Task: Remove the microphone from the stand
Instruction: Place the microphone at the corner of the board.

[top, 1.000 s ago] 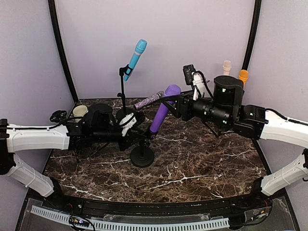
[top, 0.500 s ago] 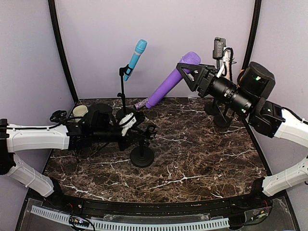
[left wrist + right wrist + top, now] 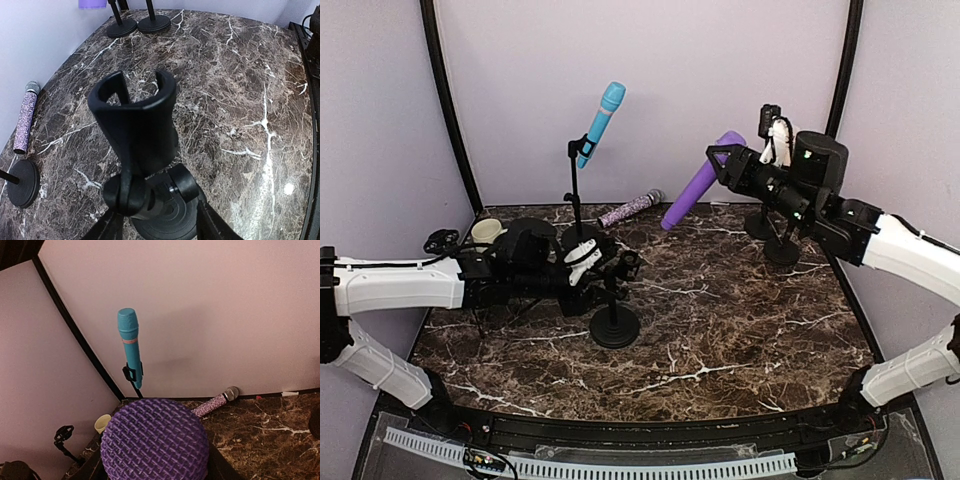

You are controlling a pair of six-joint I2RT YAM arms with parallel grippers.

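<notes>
The right gripper (image 3: 720, 165) grasps the purple microphone (image 3: 688, 198) near its head, holding it tilted in the air above the back of the bench (image 3: 740, 330). The left gripper (image 3: 615, 265) flanks the stand (image 3: 615, 322); clenched or released, I cannot tell

Dark brown marble-patterned counter (image 3: 740, 330) with white veining. Just left of centre frame stands a black round-based microphone stand (image 3: 615, 325). By the rear edge lies a glittery purple-and-silver microphone (image 3: 628, 209). Two black disc-shaped stand bases (image 3: 782, 250) sit just beside each other at upper right, and a cream cup (image 3: 486, 231) at upper left.
</notes>
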